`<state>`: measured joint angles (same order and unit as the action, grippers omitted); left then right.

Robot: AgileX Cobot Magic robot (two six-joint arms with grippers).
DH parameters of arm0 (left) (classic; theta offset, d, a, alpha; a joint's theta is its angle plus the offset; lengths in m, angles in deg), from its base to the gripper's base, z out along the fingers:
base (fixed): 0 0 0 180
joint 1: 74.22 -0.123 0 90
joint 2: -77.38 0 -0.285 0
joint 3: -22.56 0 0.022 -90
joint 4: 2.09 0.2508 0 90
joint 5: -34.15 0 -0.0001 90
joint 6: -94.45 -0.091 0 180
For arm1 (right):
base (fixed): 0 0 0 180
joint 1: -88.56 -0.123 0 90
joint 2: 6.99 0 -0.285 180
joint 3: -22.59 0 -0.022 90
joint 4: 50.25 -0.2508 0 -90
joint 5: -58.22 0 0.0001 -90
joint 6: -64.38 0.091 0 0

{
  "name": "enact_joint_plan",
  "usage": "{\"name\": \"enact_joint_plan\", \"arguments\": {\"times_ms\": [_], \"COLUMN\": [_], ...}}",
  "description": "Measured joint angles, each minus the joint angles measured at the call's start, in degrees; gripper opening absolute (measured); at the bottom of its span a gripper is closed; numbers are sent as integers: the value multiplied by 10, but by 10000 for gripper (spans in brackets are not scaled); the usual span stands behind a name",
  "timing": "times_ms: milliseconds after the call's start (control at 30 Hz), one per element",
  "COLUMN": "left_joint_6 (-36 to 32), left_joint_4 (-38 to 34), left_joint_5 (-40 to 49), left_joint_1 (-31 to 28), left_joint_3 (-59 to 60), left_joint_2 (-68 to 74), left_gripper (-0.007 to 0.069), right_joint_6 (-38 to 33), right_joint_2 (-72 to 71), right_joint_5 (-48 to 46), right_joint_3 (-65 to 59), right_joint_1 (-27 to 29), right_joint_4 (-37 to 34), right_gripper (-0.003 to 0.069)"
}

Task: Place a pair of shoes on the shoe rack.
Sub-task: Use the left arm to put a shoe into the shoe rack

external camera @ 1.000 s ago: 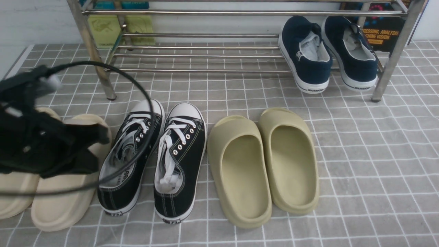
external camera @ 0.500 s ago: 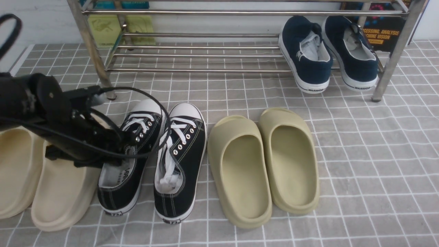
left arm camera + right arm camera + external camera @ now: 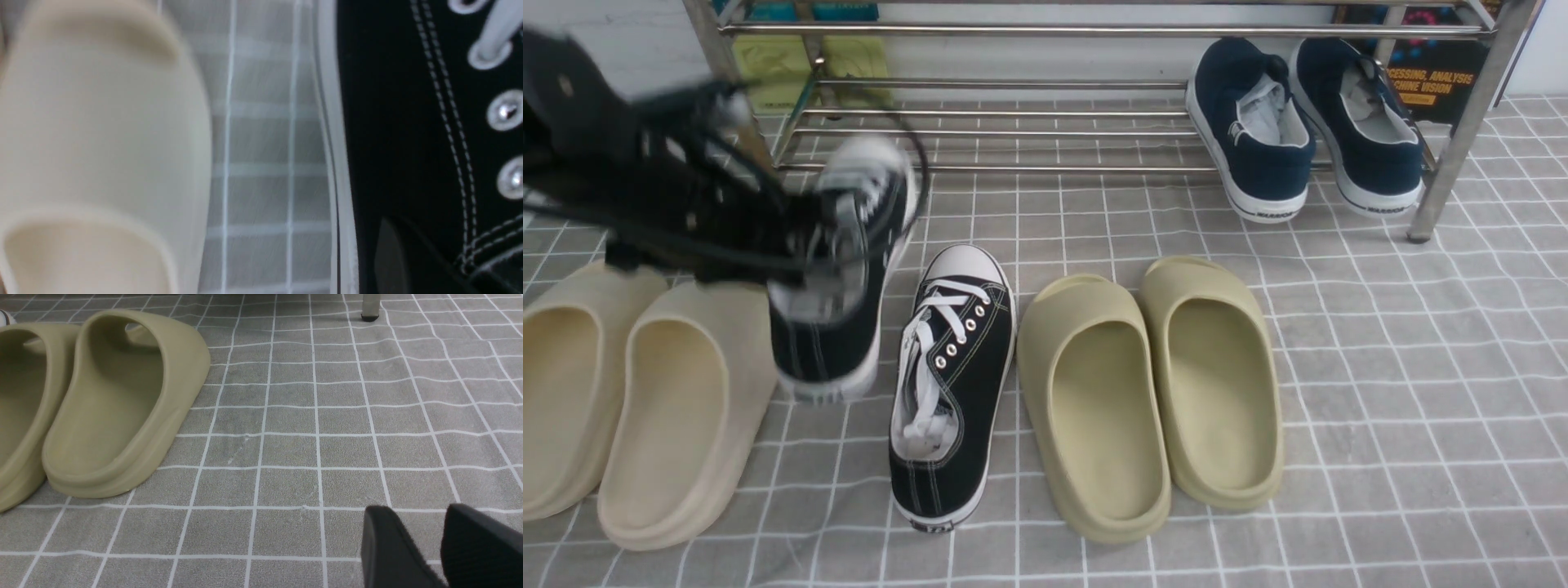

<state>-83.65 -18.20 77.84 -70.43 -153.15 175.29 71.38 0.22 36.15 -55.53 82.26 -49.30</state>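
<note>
The pair of shoes is two black canvas sneakers with white toe caps and laces. My left gripper (image 3: 805, 245) is shut on the left sneaker (image 3: 845, 343) and holds it in the air, blurred, toe pointing toward the shoe rack (image 3: 1013, 31). In the left wrist view one dark finger (image 3: 388, 253) presses on that sneaker's black side (image 3: 400, 122). The other sneaker (image 3: 956, 367) lies on the grey checked mat. My right gripper (image 3: 421, 512) shows only in its wrist view, low over the mat, fingertips a little apart and empty.
Navy slip-on sneakers (image 3: 1250, 131) sit on the rack's lower tubes at the right. Olive slides (image 3: 1143, 384) lie right of the floor sneaker and also show in the right wrist view (image 3: 114, 404). Cream slides (image 3: 645, 400) lie at the left. A rack foot (image 3: 369, 316) stands ahead.
My left gripper came down onto the left sneaker, closed on it, and has lifted it off the mat and forward toward the rack. The other sneaker has not moved.
</note>
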Motion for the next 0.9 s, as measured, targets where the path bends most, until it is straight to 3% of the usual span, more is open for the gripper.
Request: {"name": "enact_joint_plan", "arguments": {"times_ms": [533, 900], "left_joint_6": [-1, 22], "left_joint_4": [13, 20], "left_joint_5": [48, -21], "left_joint_1": [0, 0], "left_joint_3": [-332, -448], "left_joint_2": [259, 372], "left_gripper": [-13, -13], "right_joint_6": [0, 0], "right_joint_2": [0, 0], "right_joint_5": [0, 0], "right_joint_3": [0, 0], "right_joint_1": [0, 0], "right_joint_4": [0, 0], "right_gripper": [238, 238]}}
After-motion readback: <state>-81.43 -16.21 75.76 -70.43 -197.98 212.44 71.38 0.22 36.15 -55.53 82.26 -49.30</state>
